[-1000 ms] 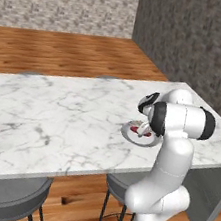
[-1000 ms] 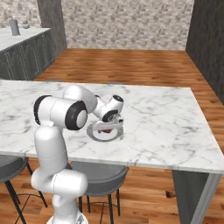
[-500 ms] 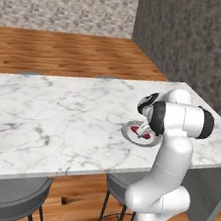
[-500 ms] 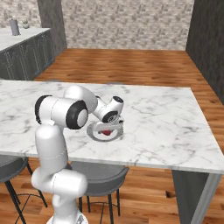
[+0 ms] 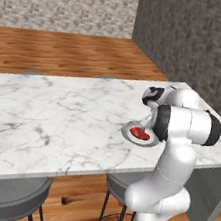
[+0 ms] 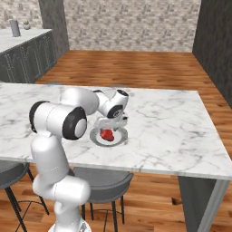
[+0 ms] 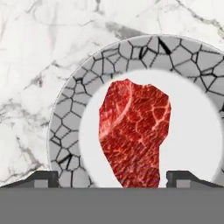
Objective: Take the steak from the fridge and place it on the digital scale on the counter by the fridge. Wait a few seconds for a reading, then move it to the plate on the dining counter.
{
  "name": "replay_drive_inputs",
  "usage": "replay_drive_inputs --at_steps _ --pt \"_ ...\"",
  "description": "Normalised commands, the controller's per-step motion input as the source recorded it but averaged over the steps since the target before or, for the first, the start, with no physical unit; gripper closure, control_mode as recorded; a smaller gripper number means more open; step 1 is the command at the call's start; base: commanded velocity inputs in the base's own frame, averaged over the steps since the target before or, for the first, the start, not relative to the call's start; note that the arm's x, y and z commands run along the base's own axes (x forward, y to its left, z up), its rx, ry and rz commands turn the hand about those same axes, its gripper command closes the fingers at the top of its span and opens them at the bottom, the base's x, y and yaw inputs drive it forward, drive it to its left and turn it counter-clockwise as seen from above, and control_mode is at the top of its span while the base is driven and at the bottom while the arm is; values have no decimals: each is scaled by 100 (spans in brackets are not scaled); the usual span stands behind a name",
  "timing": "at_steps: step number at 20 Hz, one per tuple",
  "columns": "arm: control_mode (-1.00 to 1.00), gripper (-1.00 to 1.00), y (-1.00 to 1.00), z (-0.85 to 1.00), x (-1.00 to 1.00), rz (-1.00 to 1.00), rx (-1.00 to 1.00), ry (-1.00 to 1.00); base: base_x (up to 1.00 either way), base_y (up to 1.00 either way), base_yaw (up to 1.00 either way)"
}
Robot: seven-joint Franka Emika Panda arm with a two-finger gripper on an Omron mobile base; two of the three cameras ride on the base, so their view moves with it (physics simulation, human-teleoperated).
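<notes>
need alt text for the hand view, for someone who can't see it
A red marbled steak lies in the pale centre of a round grey plate with a crackle-patterned rim, on the white marble dining counter. Two dark fingers flank the steak's near end, apart.

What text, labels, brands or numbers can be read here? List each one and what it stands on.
None: no readable word, number, brand or sign stands on anything.
The plate bears only a cracked-mosaic pattern on its rim, no lettering.
The steak shows only marbling.
The dining counter shows only grey veins.
The tool and white arm carry no visible markings.
</notes>
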Motion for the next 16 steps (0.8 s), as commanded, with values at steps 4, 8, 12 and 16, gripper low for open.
replay_drive_inputs --at_steps 4,8,12,16 --pt "-100 -100 2 100 -65 0 0 -1 0 0 0" --pt "-100 -100 19 90 -99 0 0 -9 0 0 0" --pt "-100 -100 56 48 -100 0 -6 -17 0 0 0" --pt "-100 -100 87 16 -100 0 -15 -26 0 0 0"
